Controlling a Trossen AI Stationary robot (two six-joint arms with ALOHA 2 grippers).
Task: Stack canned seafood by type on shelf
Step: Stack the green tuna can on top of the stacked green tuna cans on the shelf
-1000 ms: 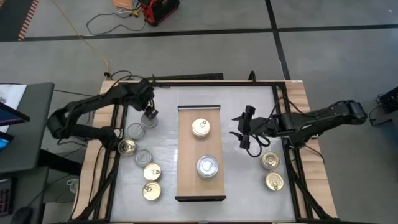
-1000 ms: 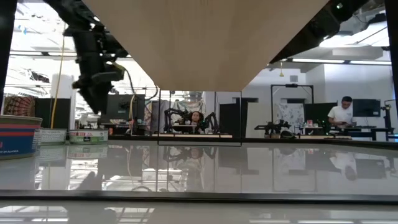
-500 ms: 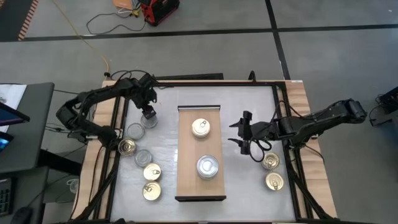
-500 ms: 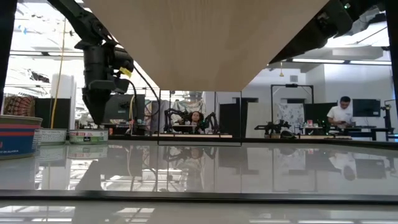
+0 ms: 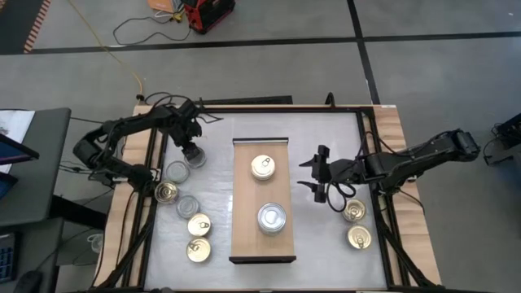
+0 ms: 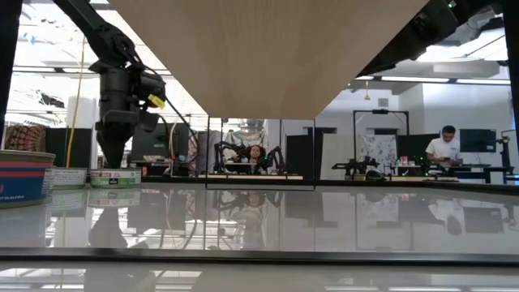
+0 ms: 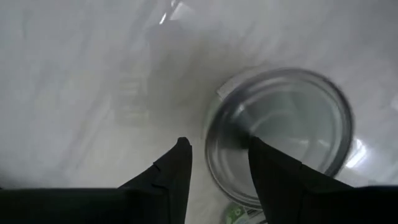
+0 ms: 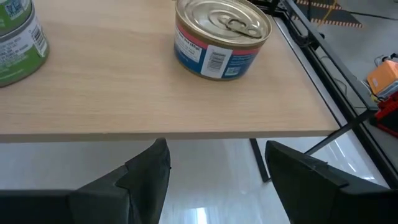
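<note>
The shelf point(image 5: 261, 195) is a light-wood board in the table's middle. On it stand a gold-lidded tin point(image 5: 262, 167) and a silver-lidded tin point(image 5: 273, 218). My left gripper point(image 5: 193, 151) is open and points down over a silver-lidded tin point(image 5: 196, 157) on the white top, left of the shelf's far end. In the left wrist view one finger point(image 7: 268, 171) stands over that tin's lid point(image 7: 292, 124) and the other point(image 7: 176, 168) outside its rim. My right gripper point(image 5: 319, 175) hovers open, right of the shelf, facing the gold tin point(image 8: 222, 37). My left gripper comes from above, pointing down, with one finger over the lid's edge point(image 7: 239, 134) of the silver tin and one beside the tin. I cannot tell whether it touches the tin, which rests flat on the table.
More tins sit on the left strip: silver point(image 5: 176, 171), gold point(image 5: 166, 191), silver point(image 5: 188, 206), and two gold point(image 5: 200, 225) point(image 5: 198, 249). Two gold tins point(image 5: 354, 210) point(image 5: 359, 237) sit at the right edge. A dark frame point(image 5: 374, 163) borders the table.
My left gripper has tipped to point straight down and come down over the silver tin by the shelf's far left corner. My right gripper has shifted slightly toward the table's near edge. No tin has moved.
</note>
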